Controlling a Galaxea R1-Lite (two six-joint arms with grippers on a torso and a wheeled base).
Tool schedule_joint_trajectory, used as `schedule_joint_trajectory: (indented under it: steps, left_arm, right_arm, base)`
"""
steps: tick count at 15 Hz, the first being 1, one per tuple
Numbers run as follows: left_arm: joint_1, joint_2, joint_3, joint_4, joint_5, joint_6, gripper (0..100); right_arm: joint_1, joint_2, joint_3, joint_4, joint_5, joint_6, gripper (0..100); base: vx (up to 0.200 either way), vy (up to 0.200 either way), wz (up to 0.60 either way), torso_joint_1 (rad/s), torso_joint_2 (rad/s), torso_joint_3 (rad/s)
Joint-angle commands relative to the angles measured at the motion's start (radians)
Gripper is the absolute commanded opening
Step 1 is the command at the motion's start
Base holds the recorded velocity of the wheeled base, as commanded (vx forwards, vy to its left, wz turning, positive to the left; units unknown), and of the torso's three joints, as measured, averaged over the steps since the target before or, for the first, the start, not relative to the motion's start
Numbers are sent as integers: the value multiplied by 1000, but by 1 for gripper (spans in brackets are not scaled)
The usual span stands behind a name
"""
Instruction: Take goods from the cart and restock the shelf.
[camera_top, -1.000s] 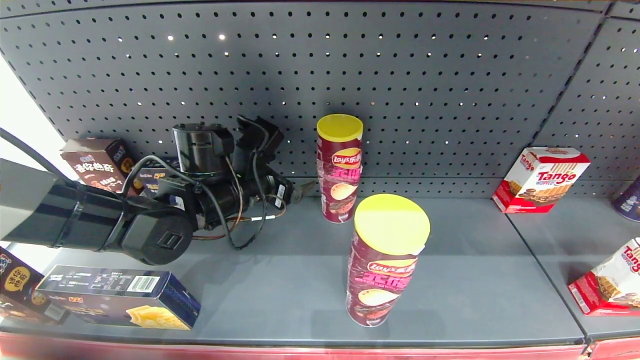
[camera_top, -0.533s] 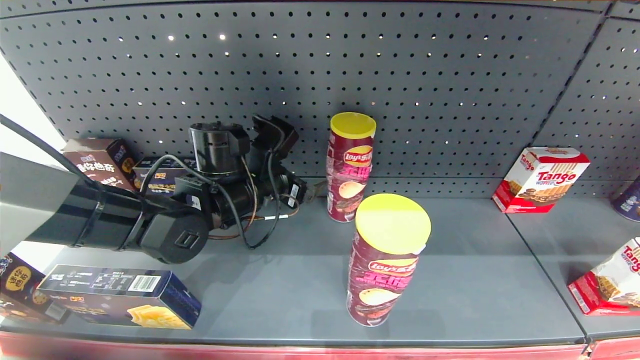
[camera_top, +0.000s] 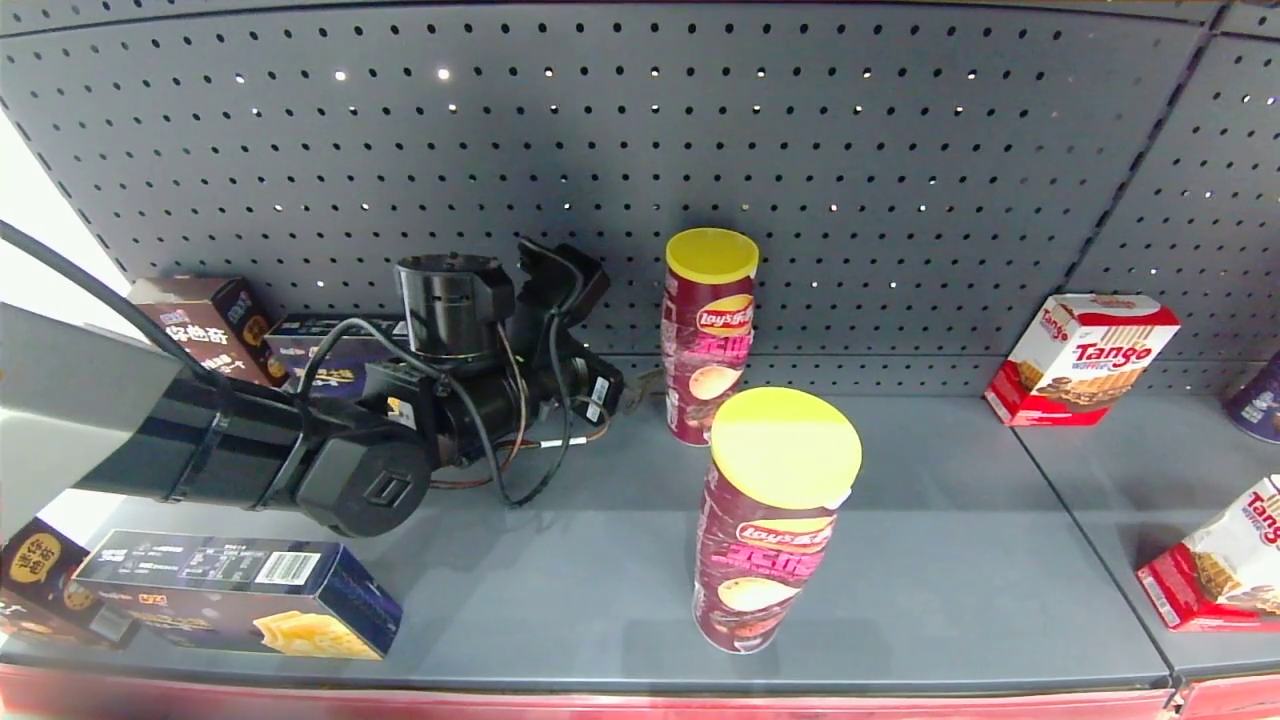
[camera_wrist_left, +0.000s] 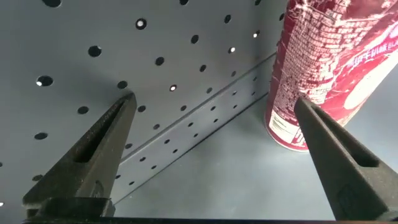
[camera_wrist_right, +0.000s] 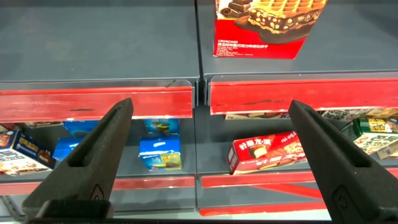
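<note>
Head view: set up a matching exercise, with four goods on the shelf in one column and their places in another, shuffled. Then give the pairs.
Things
1. rear chip can
2. front chip can
3. dark blue box
4. red and white wafer box

Places
a. lying flat, front left of the shelf
b. upright, middle, near the front edge
c. back right, by the pegboard
d. upright at the back, next to the left gripper

Pairs: 1-d, 2-b, 3-a, 4-c

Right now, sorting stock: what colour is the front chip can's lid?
Yellow; the front can's lid shows best in the head view.
</note>
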Motion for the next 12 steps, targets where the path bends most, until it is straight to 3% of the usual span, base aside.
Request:
schedule_joint_trajectory:
  steps: [1,4,7,12]
  left_arm:
    - [2,-7,16,0,5,0,100]
    - [8,-99,73,2,33,0,100]
    - [-5,-188,124,3,99,8,100]
    - [-42,-303,265,0,154,118,100]
  right_arm:
    - [1,2,0,0,0,1,100]
    - [1,2,0,0,0,-1,100]
    - [1,2,0,0,0,1,100]
    - [-1,2,0,-2,0,-1,100]
  base:
    - [0,0,0,0,0,0]
    - [0,0,0,0,0,0]
    - [0,0,0,0,0,0]
    - [0,0,0,0,0,0]
